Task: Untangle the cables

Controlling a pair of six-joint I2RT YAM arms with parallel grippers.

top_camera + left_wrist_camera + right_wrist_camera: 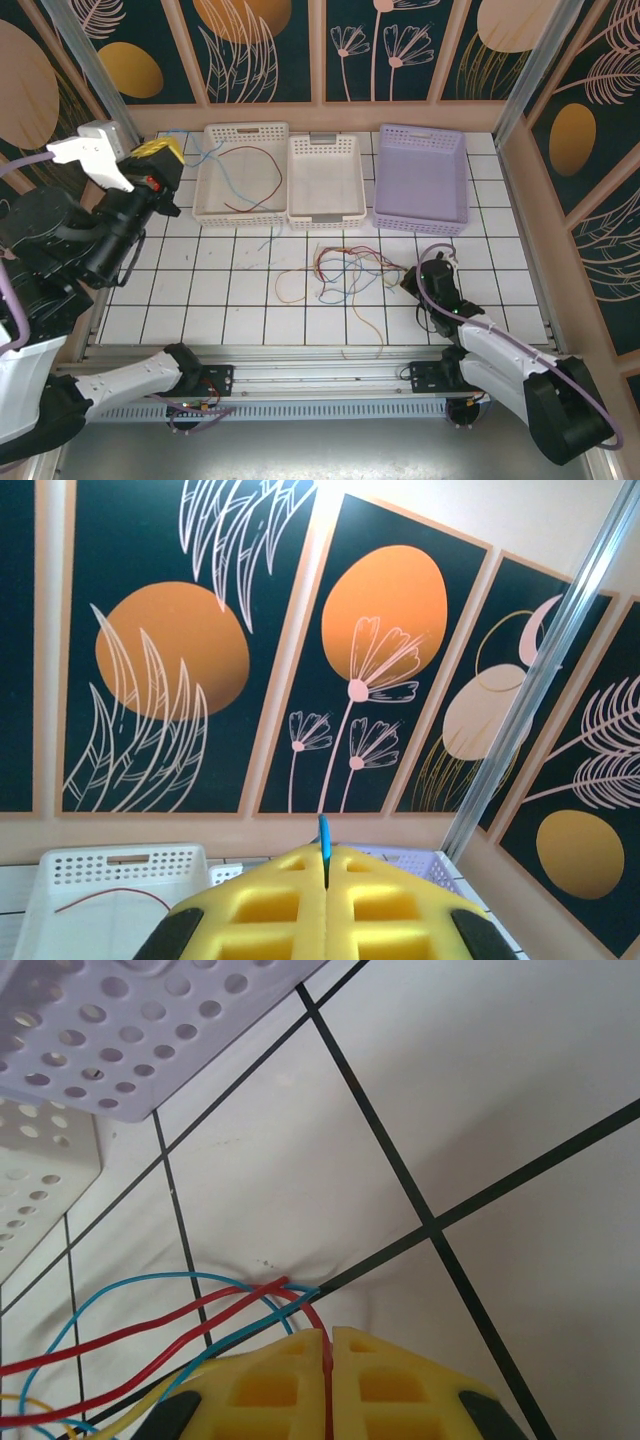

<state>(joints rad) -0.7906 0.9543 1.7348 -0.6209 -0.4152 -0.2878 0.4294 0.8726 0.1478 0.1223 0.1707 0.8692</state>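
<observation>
Down at the front right, the right gripper (pixel 330 1336) lies low on the tiles (pixel 480 1110), pinched shut on a red cable (pixel 150 1332). Blue loops (pixel 130 1285) cross it, so a tug may cinch the tangle (pixel 345 268) mid-table. Farther back left, the left gripper (pixel 325 858) hangs raised, tilted upward, clamped on a blue strand (pixel 323 835) that could slip free.

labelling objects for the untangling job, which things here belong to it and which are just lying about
Job:
cable tangle
red cable, pinched by right end effector
blue cable, pinched by left end effector
red loop in left white basket

Lying about:
middle white basket
purple basket
</observation>
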